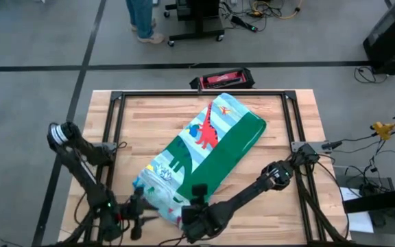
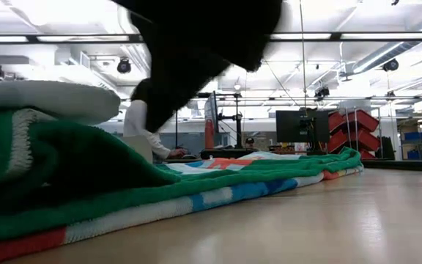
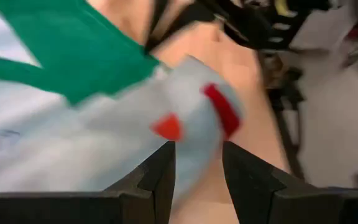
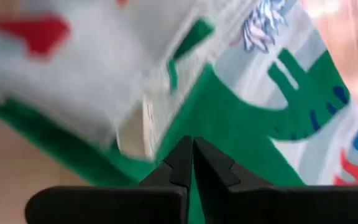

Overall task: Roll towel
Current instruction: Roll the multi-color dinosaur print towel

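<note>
At the near edge of the desk [image 1: 149,116], only the right tool is at the towel's [image 1: 214,140] near end; the left is in the air just beside it. Towel's long axis runs diagonally from near-left to far-right, so the roll has to travel far-right. Right tool [image 1: 196,214] is clenched shut at the green border; can't confirm it holds cloth. Left tool [image 1: 140,208] is part-open and empty, clear of the started fold.

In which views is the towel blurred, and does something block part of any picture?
Left wrist view: the towel is smeared, while the left hand, its fingers apart, shows sharp. Right wrist view: the pale part of the cloth is blurred; the shut right hand is crisp. Low view: a dark arm covers the top centre. High view: sharp, evenly lit.
</note>
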Available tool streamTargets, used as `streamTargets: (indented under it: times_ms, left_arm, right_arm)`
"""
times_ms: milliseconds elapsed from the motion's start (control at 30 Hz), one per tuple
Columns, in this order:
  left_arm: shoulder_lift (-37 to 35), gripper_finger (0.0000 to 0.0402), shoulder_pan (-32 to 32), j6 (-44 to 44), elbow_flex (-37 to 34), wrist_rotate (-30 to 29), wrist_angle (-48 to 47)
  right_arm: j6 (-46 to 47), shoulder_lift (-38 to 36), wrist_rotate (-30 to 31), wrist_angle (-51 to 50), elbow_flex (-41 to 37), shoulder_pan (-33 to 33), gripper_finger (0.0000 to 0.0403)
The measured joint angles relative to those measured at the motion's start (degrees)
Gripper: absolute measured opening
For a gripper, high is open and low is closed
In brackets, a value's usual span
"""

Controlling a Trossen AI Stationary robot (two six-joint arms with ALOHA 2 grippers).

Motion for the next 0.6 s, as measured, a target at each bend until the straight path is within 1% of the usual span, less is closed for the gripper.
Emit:
streamTargets:
  times_ms: [33, 100, 133, 233, 267, 333, 467, 600]
  left_arm:
    - [2.6, 0.0116, 0.2, -0.7, 0.7, 0.2, 1.2]
    - [6.9, 0.0116, 0.7, -3.2, 2.9, 1.0, 0.4]
    - [8.6, 0.0116, 0.9, -4.8, 4.1, 1.6, -0.9]
    - [11.4, 0.0116, 0.9, -12.0, 8.1, 6.9, -8.0]
    - [11.6, 0.0116, 0.9, -14.9, 9.4, 7.7, -10.5]
    - [12.1, 0.0116, 0.8, -19.1, 11.9, 8.0, -14.3]
    - [13.1, 0.0117, 1.0, -22.2, 15.4, 8.2, -18.9]
    - [13.9, 0.0117, 2.3, -26.8, 15.8, 8.1, -19.4]
  right_arm:
    - [-1.2, 0.1, -2.2, 0.2, 0.0, 0.1, 0.0001]
    - [-3.7, 0.1, -6.4, 0.8, 0.0, 0.2, 0.0]
    - [-5.0, 0.1, -7.1, 1.1, -0.2, 0.3, 0.0]
    - [-8.0, 0.3, -6.0, 1.5, -0.8, 0.5, 0.0]
    - [-9.3, 0.3, -5.9, 1.9, -0.8, 0.5, 0.0]
    - [-12.4, 0.3, -5.7, 3.9, -0.8, 0.4, 0.0]
    - [-18.0, 0.3, -5.6, 9.2, -0.7, 0.1, 0.0]
    - [-21.4, 0.1, -5.6, 14.8, 0.2, 0.0, 0.0]
